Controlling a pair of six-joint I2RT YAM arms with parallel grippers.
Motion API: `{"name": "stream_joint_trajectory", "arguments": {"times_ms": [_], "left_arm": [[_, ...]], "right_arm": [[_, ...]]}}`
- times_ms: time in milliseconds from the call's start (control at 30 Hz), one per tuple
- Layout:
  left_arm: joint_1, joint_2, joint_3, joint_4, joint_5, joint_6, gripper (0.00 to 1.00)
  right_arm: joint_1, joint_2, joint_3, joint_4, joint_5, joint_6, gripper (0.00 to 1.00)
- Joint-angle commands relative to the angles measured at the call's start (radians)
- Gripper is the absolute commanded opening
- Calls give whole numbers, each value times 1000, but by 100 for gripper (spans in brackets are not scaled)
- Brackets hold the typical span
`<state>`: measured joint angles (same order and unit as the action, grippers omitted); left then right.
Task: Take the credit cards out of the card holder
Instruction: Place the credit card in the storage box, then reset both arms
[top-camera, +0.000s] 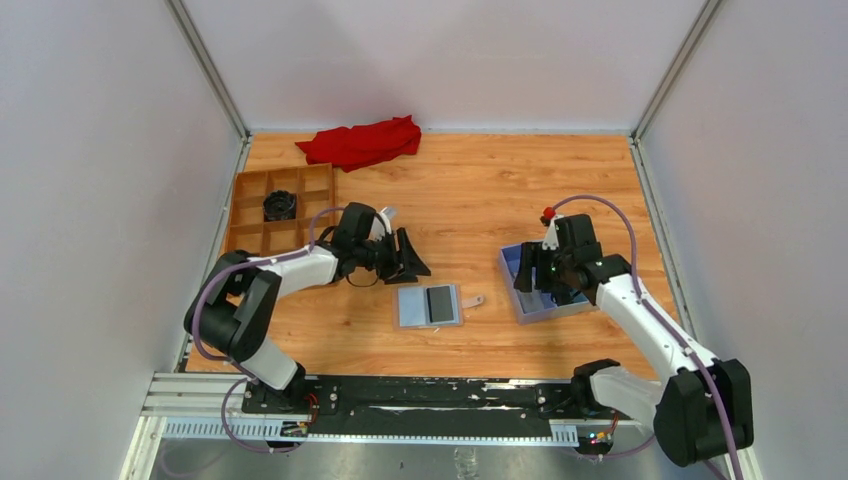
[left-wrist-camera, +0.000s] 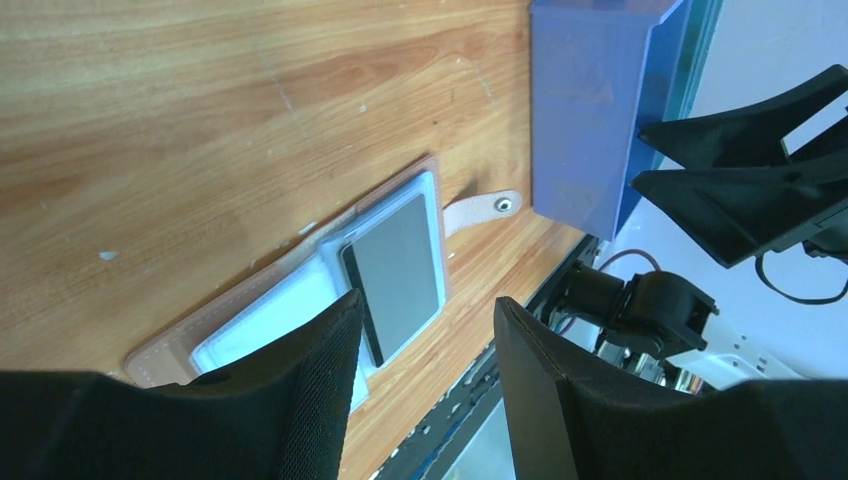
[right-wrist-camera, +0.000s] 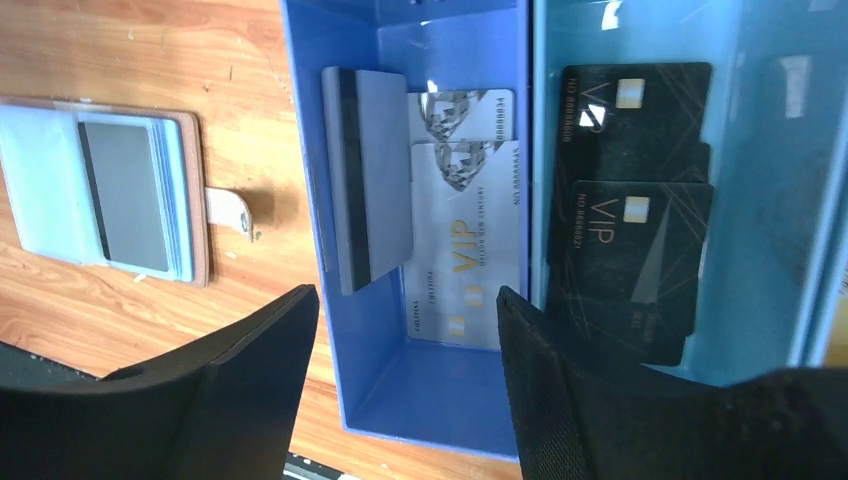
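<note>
- While holding left gripper (left-wrist-camera: 428, 298) and right gripper (right-wrist-camera: 405, 292) parted and empty, seemingly sitting between card pulls.
- Needing next a pinch on the thin grey, dark-edged credit card (left-wrist-camera: 398, 265) inside the tan folding card holder (left-wrist-camera: 265, 310).

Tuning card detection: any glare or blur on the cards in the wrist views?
Right wrist: black cards hazy under pale reflections, silver cards sharp in the blue box. Left wrist: card in the card holder has a grey sheen; left gripper dark and soft-edged up close.
</note>
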<state>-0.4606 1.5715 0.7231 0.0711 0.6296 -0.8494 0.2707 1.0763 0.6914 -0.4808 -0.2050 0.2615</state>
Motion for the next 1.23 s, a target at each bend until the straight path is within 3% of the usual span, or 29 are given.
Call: {"name": "stream_joint_trajectory", "arguments": {"times_ms": [0,400,600,767,900,1067,1200], "left_arm": [[2,-34,45,-5,28,-12,55],[2,-91,140,-19,36,-10,55],[-7,-94,400,-419,-97,219,56],[-7,-164,521,-562,-222,301,57],[-7,-316,489,-549,-440,292,58],[-7,-590,329,-429,-699,277,62],[-7,-731,233,-385,-803,278,63]], "right_arm": [[-14,-56,36,-43,67,-7,71],[-13,-259,155,-30,40,3,77],[-12,-307,258,-48,109,-34,84],[-13,-359,315,-59,186,-46,84],[-13,-404,317,-61,258,-59,84],[-13,-449,261,-34,277,-33,84],[-13,-475,224,-7,282,-20,83]]}}
